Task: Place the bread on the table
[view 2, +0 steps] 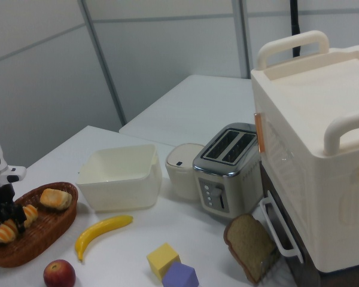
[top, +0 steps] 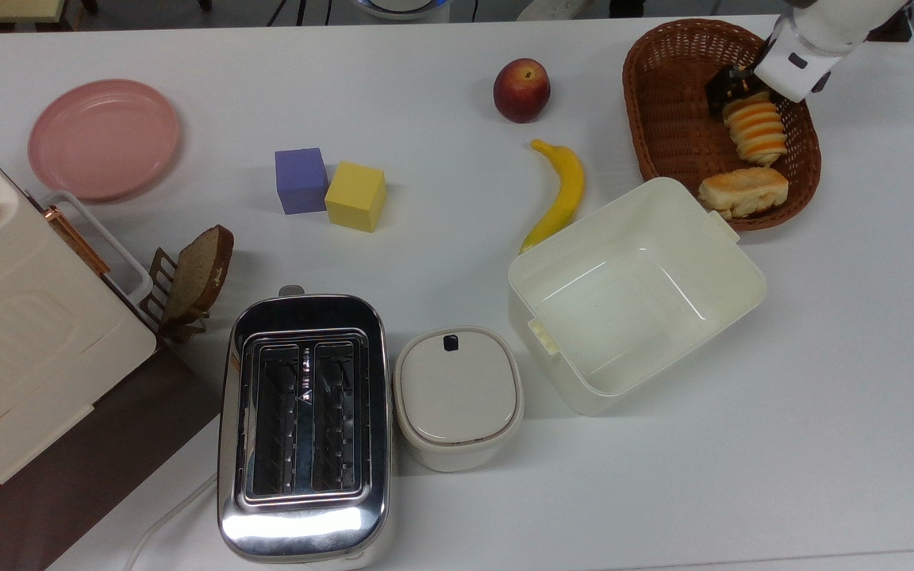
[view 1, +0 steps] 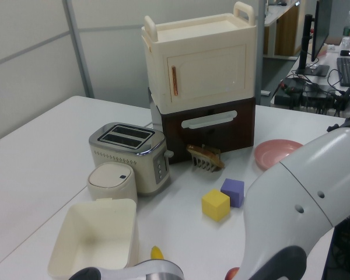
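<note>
Claw (top: 735, 86) sits low over the bread's (top: 757, 131) far end inside the basket (top: 663, 119); I cannot tell how far its fingers are parted, or whether they grip. Bread is a long ridged roll, cream and orange striped, lying just beside a pale bun (top: 744, 193). Risk, in my judgement: an end grip could let it pivot, slip, or snag the woven rim before reaching the smooth white table (top: 822, 396).

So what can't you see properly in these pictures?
- Far end of the long cream-and-orange striped bread in the brown wicker basket: covered by the gripper in the top view.
- Gripper's grip: cannot tell in the top view or the right view.
- Red peach: cut off by the left view's bottom edge and the white arm.
</note>
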